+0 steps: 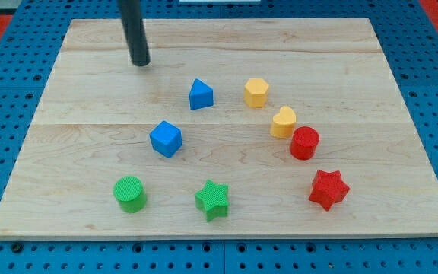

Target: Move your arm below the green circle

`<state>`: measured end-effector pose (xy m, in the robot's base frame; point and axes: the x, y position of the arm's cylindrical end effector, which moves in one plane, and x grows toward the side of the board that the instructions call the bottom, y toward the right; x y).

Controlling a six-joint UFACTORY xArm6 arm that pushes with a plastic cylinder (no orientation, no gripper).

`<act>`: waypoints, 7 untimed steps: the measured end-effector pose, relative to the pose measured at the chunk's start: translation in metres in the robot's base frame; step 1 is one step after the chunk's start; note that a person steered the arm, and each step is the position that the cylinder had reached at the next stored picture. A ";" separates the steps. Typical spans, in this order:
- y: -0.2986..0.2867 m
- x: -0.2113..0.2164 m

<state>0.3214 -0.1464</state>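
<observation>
**Near the view's bottom: green circle waits, my tip far above it**

Near the board's bottom edge sits the green circle (pixel 130 193), left of the green star (pixel 212 200). The blue cube (pixel 166 139) lies above it. My tip (pixel 140 63) (a bare rod, no jaws) stands well above. I'm in the approach; next, I judge, it must pass left of the cube and circle.

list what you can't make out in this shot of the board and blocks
- Arm: the rod runs off the view's top, so whatever carries it is cut off; only my tip shows, far above the green circle.
- Contact: whether the tip touches the board cannot be told from this one view.
- Block backs: the far sides of the blue cube and red star face away from the camera.
</observation>
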 end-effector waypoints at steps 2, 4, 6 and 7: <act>-0.069 0.133; -0.037 0.283; 0.028 0.294; 0.021 0.270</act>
